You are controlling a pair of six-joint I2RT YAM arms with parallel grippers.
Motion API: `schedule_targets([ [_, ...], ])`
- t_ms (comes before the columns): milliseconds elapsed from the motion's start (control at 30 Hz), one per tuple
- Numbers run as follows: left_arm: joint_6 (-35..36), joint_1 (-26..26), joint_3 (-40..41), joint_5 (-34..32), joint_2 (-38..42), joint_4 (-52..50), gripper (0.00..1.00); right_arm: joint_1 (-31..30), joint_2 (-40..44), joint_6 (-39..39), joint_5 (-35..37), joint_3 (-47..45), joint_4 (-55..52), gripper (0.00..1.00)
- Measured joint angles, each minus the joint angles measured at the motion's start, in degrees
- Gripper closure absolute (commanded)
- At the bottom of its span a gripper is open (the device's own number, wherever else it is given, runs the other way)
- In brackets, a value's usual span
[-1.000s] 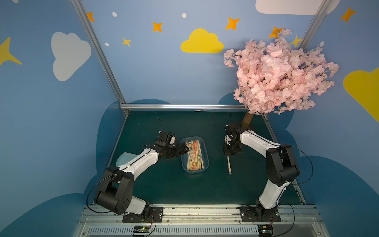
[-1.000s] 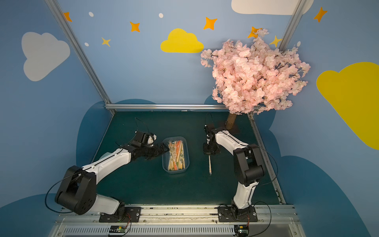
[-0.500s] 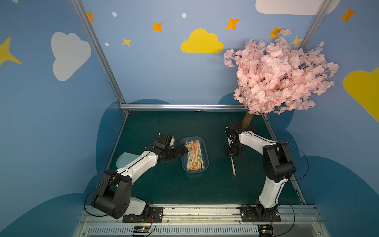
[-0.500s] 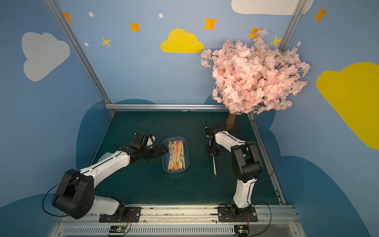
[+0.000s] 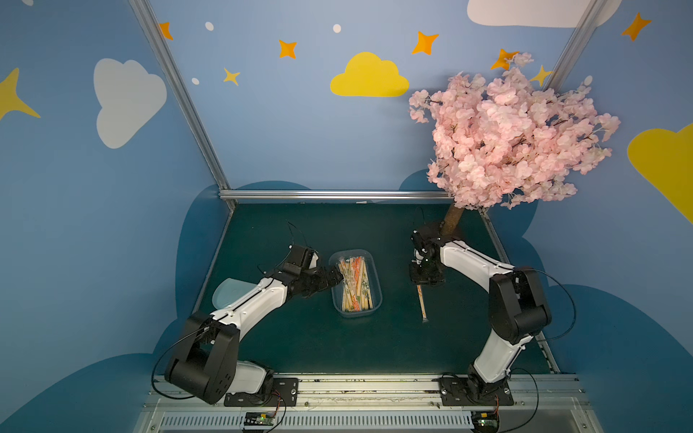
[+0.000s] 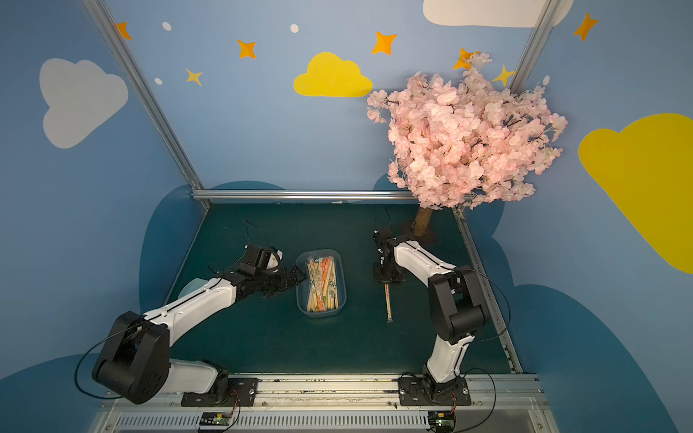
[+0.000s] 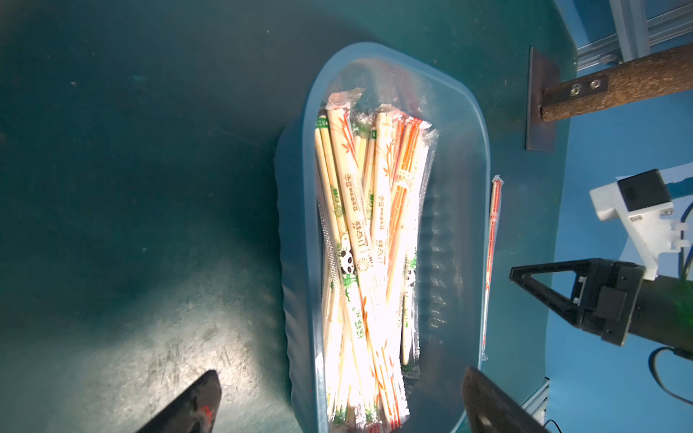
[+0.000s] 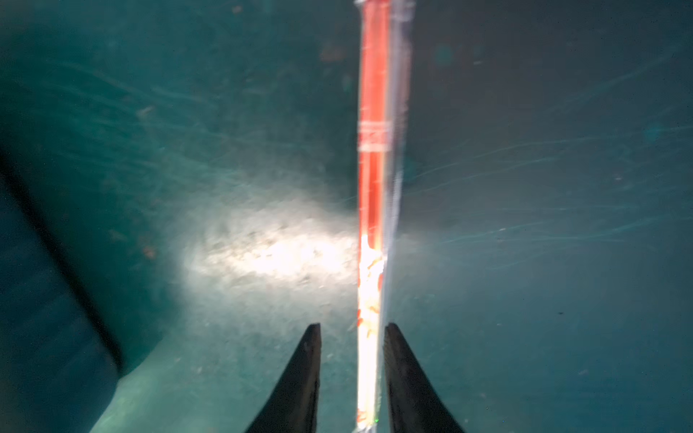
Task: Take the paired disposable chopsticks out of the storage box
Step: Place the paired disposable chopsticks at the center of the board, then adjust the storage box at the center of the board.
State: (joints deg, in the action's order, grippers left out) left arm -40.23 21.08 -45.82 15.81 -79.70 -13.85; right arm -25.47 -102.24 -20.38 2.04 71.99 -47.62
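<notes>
Centrally on the green table (image 5: 300, 337) sits the clear bluish box (image 5: 379, 290), filled with sleeved chopstick pairs (image 5: 354, 285) lying lengthwise in a loose heap. The left pincer (image 5: 335, 275) hangs at the box's left rim, jaws spread wide; in the left wrist view its fingers (image 7: 198, 401) stand far apart. One orange-printed pair (image 5: 422, 304) lies flat on the table, to the right of the box and apart from it. The right pincer (image 5: 423, 280) is low over that pair's far end. In the right wrist view its jaws are narrowly parted on either side of the orange-printed pair (image 8: 371, 150), with a gap showing beside one finger (image 8: 307, 367).
</notes>
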Motion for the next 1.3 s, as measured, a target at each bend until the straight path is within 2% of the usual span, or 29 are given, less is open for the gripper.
schedule_targets([
  [333,0.0,0.0,0.0,0.0,0.0,0.1,0.00,-10.3,-1.4,-4.9,-5.7,2.8,0.2,0.68],
  [800,0.0,0.0,0.0,0.1,0.0,0.7,0.00,-16.2,-2.0,-8.1,-10.4,5.9,0.5,0.69],
  [1100,-0.1,-0.5,0.0,0.0,0.0,0.5,0.00,-16.1,-2.0,-8.2,-8.4,7.7,-1.8,0.69],
  [1300,-0.5,-4.2,0.0,-0.4,0.0,-0.8,0.00,-15.3,-1.0,-7.6,-6.6,12.6,-4.2,0.69],
])
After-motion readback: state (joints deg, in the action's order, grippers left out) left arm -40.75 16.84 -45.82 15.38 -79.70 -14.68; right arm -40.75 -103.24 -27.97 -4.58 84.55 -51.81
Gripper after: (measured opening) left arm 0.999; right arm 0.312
